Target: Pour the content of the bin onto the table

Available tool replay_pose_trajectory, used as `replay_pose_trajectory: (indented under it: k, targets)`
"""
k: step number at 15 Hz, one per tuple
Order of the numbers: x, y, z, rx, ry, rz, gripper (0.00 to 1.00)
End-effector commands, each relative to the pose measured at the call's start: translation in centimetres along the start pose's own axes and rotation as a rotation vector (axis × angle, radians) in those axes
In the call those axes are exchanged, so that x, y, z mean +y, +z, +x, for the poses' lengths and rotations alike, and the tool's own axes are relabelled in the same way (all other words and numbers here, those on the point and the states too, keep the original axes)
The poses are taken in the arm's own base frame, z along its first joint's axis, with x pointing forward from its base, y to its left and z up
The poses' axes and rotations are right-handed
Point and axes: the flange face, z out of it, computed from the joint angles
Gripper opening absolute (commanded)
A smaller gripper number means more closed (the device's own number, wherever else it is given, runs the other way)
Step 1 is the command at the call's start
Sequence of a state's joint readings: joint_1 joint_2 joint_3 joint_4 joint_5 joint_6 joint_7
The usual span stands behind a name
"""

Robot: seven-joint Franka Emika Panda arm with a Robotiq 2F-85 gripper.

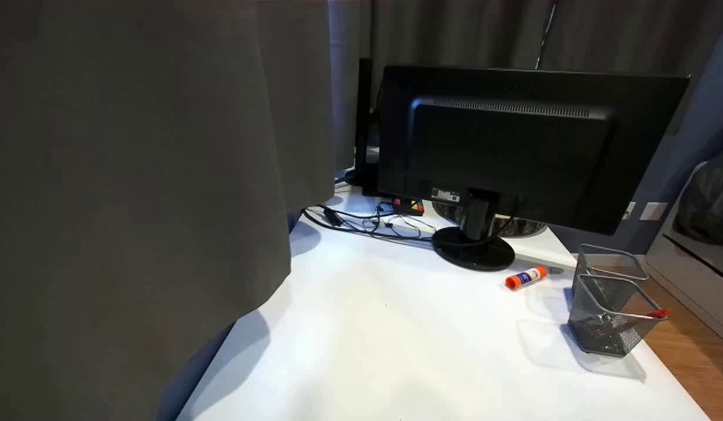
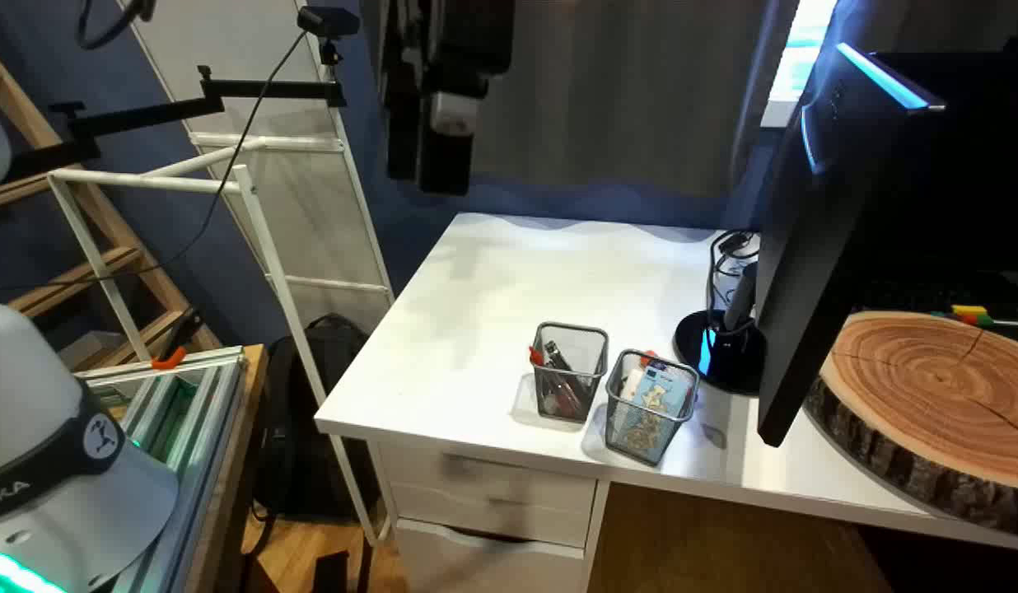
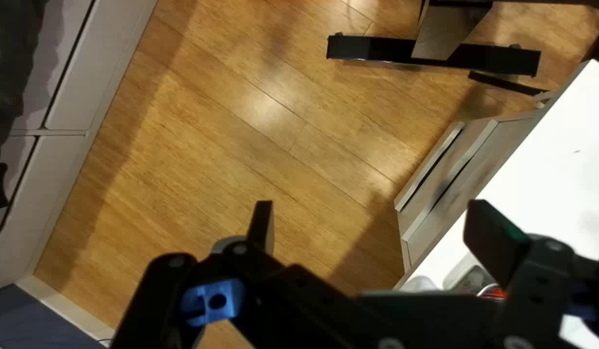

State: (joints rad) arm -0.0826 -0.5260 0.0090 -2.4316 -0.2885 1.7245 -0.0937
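Note:
The bin is a small dark wire-mesh holder standing upright near the front edge of the white table. It also shows in an exterior view. The content is inside it: a red pen end leans over the rim, and a dark oblong item and a reddish tool show through the mesh. My gripper hangs high above the table's far left, apart from the bin. In the wrist view the gripper is open and empty; a mesh bin is partly hidden behind it.
A second, greyer mesh bin with a blue card stands close beside the bin. A short orange-and-white stick lies behind them. A monitor, cables and a wood slab occupy the far end. Wooden floor lies below.

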Motion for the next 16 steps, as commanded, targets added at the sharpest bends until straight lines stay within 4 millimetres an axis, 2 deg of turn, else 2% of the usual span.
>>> replay_pose_trajectory:
  k: [1, 5, 7, 8, 11, 13, 14, 16]
  targets:
    - [0.0, 0.0, 0.0, 0.000, 0.000, 0.000, 1.00]
    - [0.0, 0.0, 0.0, 0.000, 0.000, 0.000, 1.00]
    - [-1.7, 0.1, 3.2, 0.130, -0.094, -0.029, 1.00]
    - [-3.5, 0.4, 5.6, 0.173, -0.127, -0.010, 1.00]
    - [-9.3, 0.8, 10.6, 0.325, -0.245, 0.034, 1.00]
    - [-13.2, 2.9, 13.4, 0.379, -0.335, 0.083, 1.00]
    - [-13.6, 5.4, 14.8, 0.395, -0.380, 0.104, 1.00]
    - [-13.8, 9.0, 16.1, 0.408, -0.484, 0.129, 1.00]
